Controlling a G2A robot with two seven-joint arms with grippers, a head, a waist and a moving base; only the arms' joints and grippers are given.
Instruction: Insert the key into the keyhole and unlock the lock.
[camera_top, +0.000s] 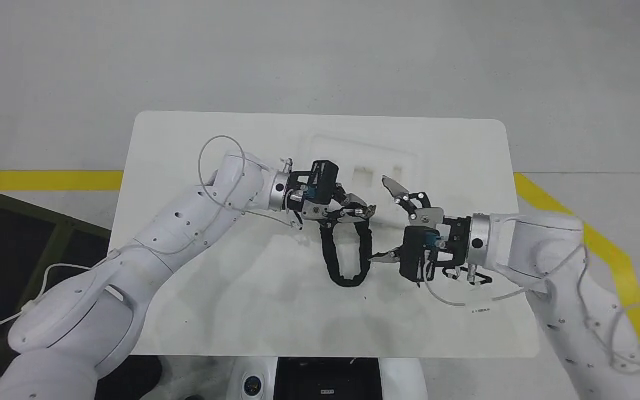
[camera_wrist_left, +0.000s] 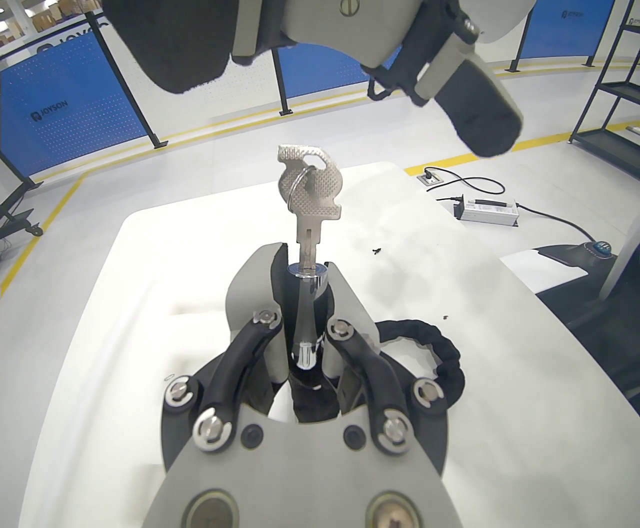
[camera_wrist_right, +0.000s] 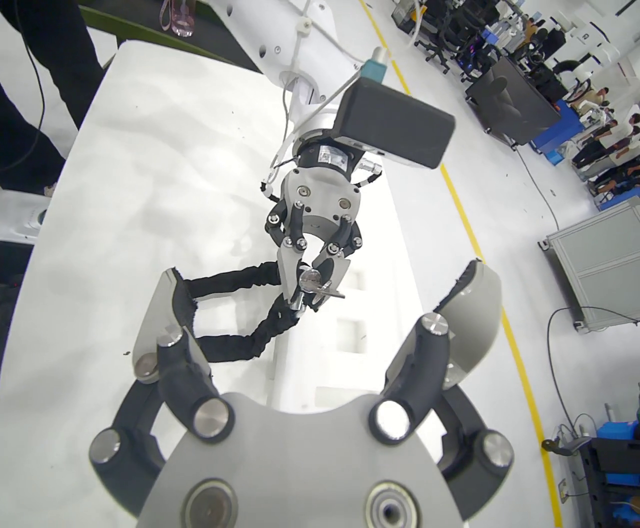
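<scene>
The white table (camera_top: 250, 300) is standing under the work near its middle, where the two arms are meeting tip to tip. The lock (camera_top: 345, 262), a loop sleeved in black fabric, is trailing down from the left arm's tool, with its bend hanging in the air above the tabletop. The left gripper (camera_wrist_right: 309, 279) is clamping the lock's chrome cylinder (camera_wrist_left: 306, 310) between its two fingers and pointing the cylinder's end at the other arm. The right gripper (camera_top: 393, 222) is hovering just in front of that end with its fingers spread wide apart, one to each side of the cylinder's line, touching neither the lock nor anything else. The key (camera_wrist_left: 312, 192) is sitting with its blade pushed into the keyhole at the cylinder's end, its patterned silver head sticking out free toward the spread fingers. A small split ring (camera_wrist_left: 295, 187) is hanging through the hole in the key's head.
</scene>
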